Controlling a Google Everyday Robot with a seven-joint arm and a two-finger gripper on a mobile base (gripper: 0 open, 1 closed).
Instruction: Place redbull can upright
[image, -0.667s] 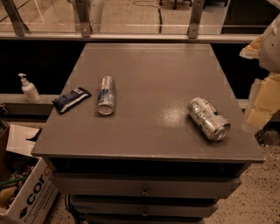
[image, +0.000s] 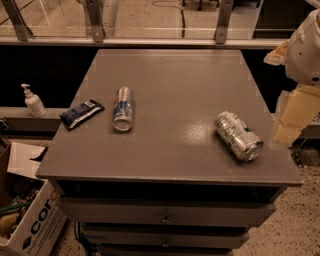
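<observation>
Counter (image: 175, 75): grey, fills the centre of the frame, with drawers (image: 165, 217) beneath its front edge.

Redbull can (image: 123, 108): on the counter, left of centre. It lies on its side, not upright. Its long axis runs almost straight up and down the frame, and one round end faces the bottom edge.

Packet (image: 81, 113): dark blue, flat on the counter just left of the redbull can, close to the counter's left edge. The two are apart.

Silver can (image: 238, 135): fatter, with green markings, on the right part of the counter, well apart from the redbull can. It also lies on its side, tilted diagonally, with its end face turned to the lower right.

Gripper (image: 292, 117): cream-coloured, at the right edge of the frame, beside the counter's right edge and to the right of the silver can. It touches neither can. The jaws are open.

Pump bottle (image: 33, 101): upright on a ledge left of the counter.

Box (image: 30, 220): cardboard, open, in the lower left corner.
</observation>
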